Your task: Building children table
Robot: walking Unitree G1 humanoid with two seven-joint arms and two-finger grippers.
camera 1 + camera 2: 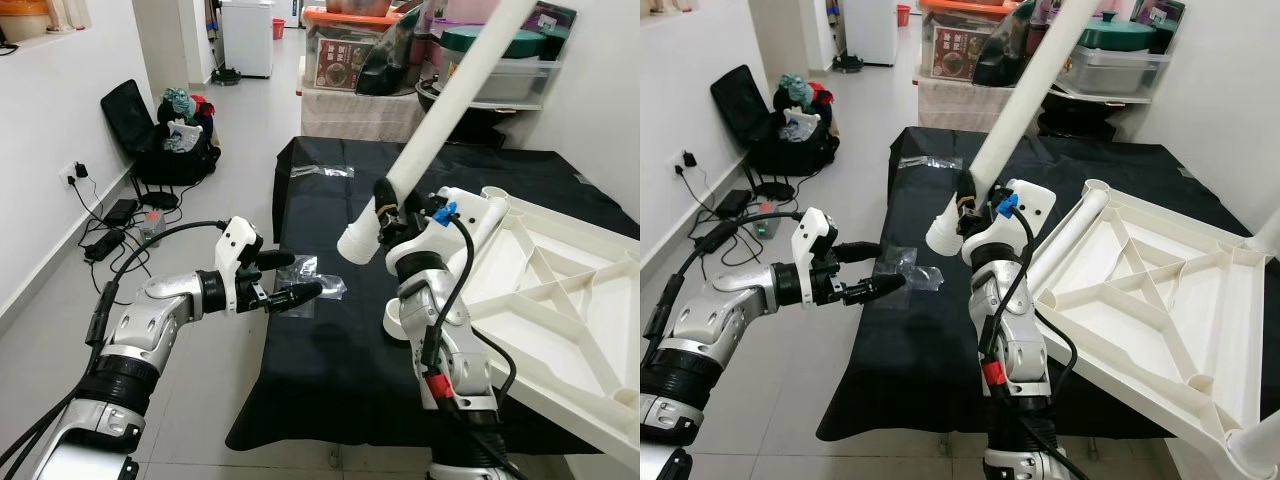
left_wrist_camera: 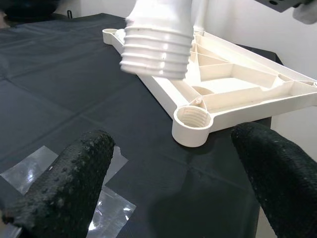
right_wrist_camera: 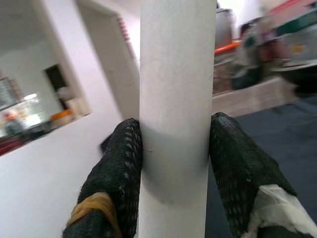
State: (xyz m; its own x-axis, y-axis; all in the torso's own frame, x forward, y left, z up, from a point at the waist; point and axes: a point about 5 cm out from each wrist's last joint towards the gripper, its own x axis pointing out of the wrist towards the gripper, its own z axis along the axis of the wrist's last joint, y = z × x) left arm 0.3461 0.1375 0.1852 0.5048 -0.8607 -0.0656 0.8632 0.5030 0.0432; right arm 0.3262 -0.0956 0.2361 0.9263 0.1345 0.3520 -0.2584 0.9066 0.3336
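I hold the white table leg in my right gripper. In the right wrist view both black fingers press against opposite sides of the round tube, so the grip is closed on it. The leg runs diagonally: its upper part rises up and away to my right, and its threaded lower end points down toward my left, hanging in the air above the black cloth that covers the work surface.

The white tabletop lies upside down on the cloth to my right, ribbed underside facing up, and its near edge overhangs the cloth. One leg is already lying against its left side. In the left wrist view a threaded corner socket of the tabletop sits on the cloth, below and just beyond the leg's threaded end; the two are apart, not engaged.

My left gripper is extended over the left edge of the cloth, fingers spread and holding nothing, pointing toward the leg's lower end but well short of it. Strips of clear tape are stuck on the cloth just beside its fingertips.

A black bag and cables lie on the floor at the left wall.
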